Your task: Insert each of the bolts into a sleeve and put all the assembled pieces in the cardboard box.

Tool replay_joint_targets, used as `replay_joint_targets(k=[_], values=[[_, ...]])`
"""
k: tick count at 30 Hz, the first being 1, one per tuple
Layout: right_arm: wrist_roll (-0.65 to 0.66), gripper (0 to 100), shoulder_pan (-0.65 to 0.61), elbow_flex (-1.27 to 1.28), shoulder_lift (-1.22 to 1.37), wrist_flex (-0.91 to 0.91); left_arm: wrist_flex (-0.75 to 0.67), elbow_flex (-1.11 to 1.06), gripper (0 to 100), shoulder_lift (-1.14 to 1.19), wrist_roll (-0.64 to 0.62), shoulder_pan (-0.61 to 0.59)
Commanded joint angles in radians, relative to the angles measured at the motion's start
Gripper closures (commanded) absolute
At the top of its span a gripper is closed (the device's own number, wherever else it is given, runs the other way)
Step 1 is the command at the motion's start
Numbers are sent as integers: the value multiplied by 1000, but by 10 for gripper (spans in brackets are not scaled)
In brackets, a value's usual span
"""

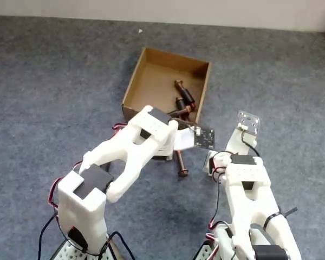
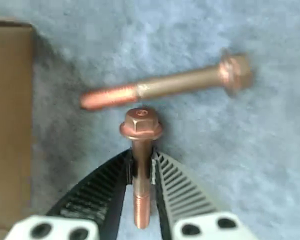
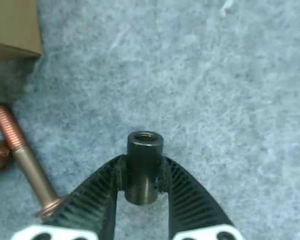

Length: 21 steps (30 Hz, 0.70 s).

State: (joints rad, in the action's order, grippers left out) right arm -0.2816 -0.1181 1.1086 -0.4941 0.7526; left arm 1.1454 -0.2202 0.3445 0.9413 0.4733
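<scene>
Left wrist view: left gripper [image 2: 141, 159] clamps a bolt [image 2: 141, 126] by its shank, head past the tips, spare bolt [image 2: 165, 86] lying just beyond; right gripper [image 3: 144, 167] pinches the sleeve [image 3: 145, 150] bore-outward, likely for mating, cardboard box [image 1: 131, 86] near both.

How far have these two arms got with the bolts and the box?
Partway. Done: some bolts wearing dark sleeves already lie in the cardboard box. In hand: the left end effector grips a bolt and the right end effector grips a sleeve, not yet joined. Left: mating those two, boxing them, and handling another loose bolt lying on the carpet.
</scene>
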Motion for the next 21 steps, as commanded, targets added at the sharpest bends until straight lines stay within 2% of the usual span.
replay_joint_targets(k=[1, 6, 12, 17, 21], values=[[2, 995, 8, -8, -31, 13, 94, -19, 995, -173, -78, -5], [74, 995, 7, -30, -76, 160, 95, -170, 995, -545, -235, -21], [71, 995, -18, -2, -369, 177, 57, -363, 994, -1007, -499, -84], [77, 995, -147, 27, -602, 174, 52, -469, 994, -1291, -672, -137], [80, 995, -277, 24, -665, 145, 52, -493, 993, -1468, -850, -200]])
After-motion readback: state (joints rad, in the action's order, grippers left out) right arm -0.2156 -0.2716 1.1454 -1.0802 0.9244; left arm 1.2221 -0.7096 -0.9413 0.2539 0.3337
